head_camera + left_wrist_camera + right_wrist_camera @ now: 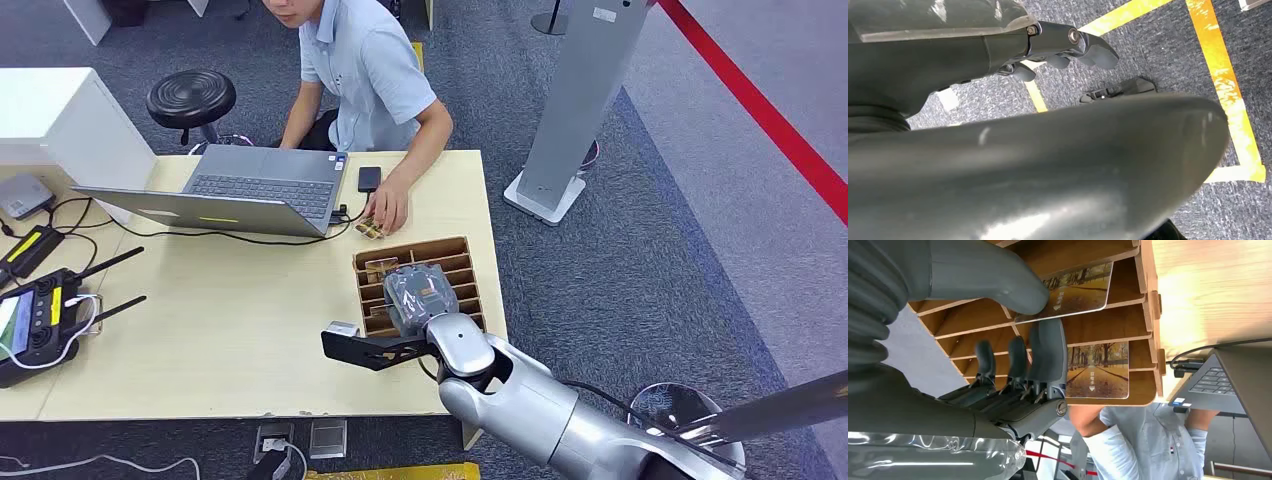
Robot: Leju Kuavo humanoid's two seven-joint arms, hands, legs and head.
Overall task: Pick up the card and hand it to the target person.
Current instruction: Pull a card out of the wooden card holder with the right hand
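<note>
A wooden slotted card rack [455, 250] stands on the light wooden table [200, 340] near its right edge. My right hand [418, 295] is down in the rack. Up close, its thumb [1013, 280] lies on an autumn-avenue card [1080, 287] and a dark finger [1048, 347] comes up under it, so the card is pinched while still in its slot. A second, similar card [1098, 370] lies further on, past an empty slot. The target person [370, 70] sits across the table, one hand [388, 210] resting near the rack. My left hand [1068, 45] hangs over the floor, holding nothing.
An open laptop [250, 190] and a black phone [369, 179] lie in front of the person, with small cards [370, 229] under their hand. A controller [35, 320] with cables sits at the table's left. A black stool [191, 98] and a grey pillar stand [580, 100] are beyond.
</note>
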